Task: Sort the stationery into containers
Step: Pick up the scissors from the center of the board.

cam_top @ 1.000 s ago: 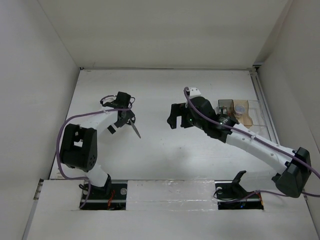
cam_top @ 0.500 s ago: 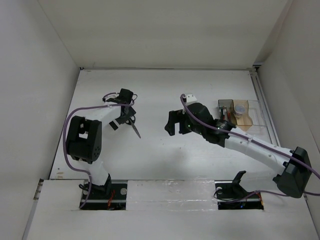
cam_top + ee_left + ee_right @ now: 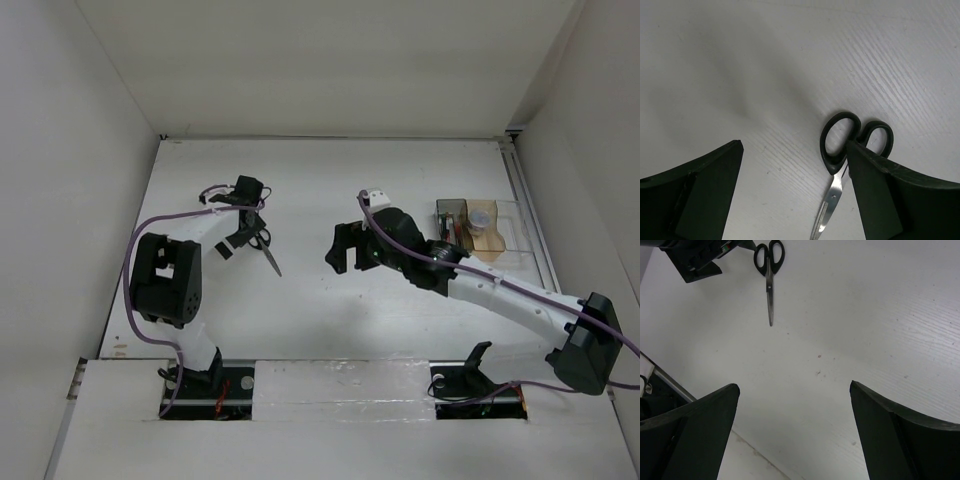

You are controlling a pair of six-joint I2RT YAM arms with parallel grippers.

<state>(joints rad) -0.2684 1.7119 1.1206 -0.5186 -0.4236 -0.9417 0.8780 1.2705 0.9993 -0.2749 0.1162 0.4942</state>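
Observation:
The black-handled scissors (image 3: 271,259) lie flat on the white table, blades pointing toward the near edge. My left gripper (image 3: 243,242) is open just above them. In the left wrist view the scissors (image 3: 839,150) lie beside its right finger (image 3: 880,195), and nothing is gripped. My right gripper (image 3: 338,250) is open and empty, right of the scissors, which show far off in the right wrist view (image 3: 769,270). The desk organizer (image 3: 505,232) stands at the right and holds the tape roll (image 3: 481,216) and red-and-white pens (image 3: 456,232). The green pen is hidden.
White walls close the table on the left, back and right. A raised white ledge (image 3: 340,380) runs along the near edge by the arm bases. My left arm's wrist (image 3: 695,260) shows at the top left of the right wrist view.
My right gripper has moved left, away from the organizer and toward the scissors. My left arm's base has turned and its gripper shifted slightly over the scissors, which have not moved.

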